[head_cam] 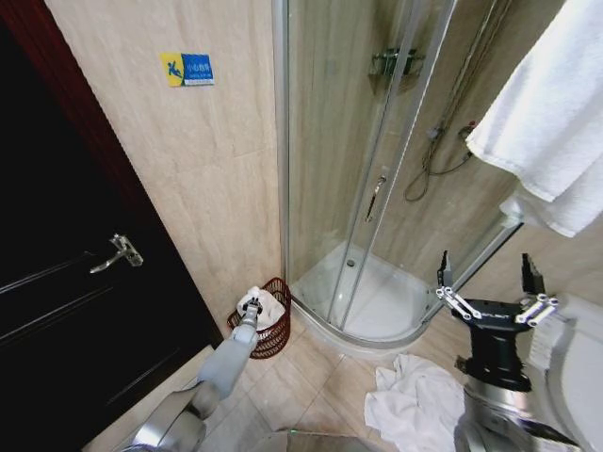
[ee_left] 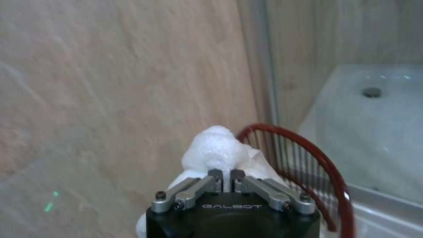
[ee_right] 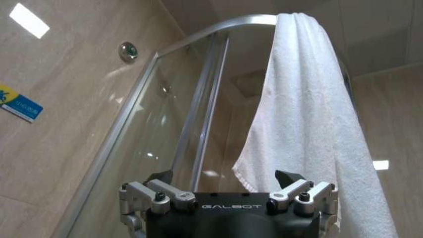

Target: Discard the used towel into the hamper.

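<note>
Over the hamper [head_cam: 274,334], left gripper [head_cam: 251,308] pinching towel [head_cam: 265,303], right gripper [head_cam: 490,282] raised, spread.

The tiled floor [head_cam: 311,377] carries the hamper [head_cam: 275,334] against the wall beside the shower tray [head_cam: 377,301], with a crumpled white towel [head_cam: 415,405] lying nearby.

Left gripper [ee_left: 225,174]: black body, grey linkages, the two fingertips drawn nearly together and pinched on a bunched white towel [ee_left: 218,148]. The towel mounds up past the fingertips and spills down both sides of the gripper body. Just beyond the towel, the hamper [ee_left: 310,153]: dark red rim curving round, thin upright ribs below it. Beige marbled wall [ee_left: 119,89] behind. To one side, a metal shower frame post [ee_left: 264,64] and a pale shower tray [ee_left: 370,129] with a dark drain [ee_left: 372,92].
</note>
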Available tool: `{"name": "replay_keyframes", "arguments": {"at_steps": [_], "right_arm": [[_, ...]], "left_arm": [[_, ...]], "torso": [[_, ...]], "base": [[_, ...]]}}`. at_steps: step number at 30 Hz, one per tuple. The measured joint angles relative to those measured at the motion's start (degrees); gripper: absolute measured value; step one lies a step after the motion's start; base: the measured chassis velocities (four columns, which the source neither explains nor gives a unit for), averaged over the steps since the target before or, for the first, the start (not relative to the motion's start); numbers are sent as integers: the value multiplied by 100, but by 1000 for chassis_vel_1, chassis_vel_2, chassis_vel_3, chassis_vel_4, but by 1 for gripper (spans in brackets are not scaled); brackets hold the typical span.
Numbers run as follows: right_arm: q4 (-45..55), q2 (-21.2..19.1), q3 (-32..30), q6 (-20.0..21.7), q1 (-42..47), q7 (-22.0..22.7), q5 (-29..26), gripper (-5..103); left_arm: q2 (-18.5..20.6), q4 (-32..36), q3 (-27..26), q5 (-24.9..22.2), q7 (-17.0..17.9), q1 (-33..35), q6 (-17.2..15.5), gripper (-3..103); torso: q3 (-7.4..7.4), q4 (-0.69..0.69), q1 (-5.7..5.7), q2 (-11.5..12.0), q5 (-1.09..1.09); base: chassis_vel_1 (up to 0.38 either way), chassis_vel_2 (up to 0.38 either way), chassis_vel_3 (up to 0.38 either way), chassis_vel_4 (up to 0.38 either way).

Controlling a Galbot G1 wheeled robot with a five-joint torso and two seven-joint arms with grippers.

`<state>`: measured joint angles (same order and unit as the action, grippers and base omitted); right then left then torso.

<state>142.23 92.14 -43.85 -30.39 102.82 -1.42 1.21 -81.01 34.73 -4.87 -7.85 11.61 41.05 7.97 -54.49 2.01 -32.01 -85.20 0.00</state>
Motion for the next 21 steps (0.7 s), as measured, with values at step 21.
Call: {"name": "replay_keyframes", "arguments": {"at_steps": [21], "right_arm": [[-109,0,25,-120,-306,-101,-69,100]], "left_arm": [[-288,-1718,1185,-455,-426,-949,99,5]], "torso": [[0,0,0,0,0]], "base": [[0,0,0,0]]}}
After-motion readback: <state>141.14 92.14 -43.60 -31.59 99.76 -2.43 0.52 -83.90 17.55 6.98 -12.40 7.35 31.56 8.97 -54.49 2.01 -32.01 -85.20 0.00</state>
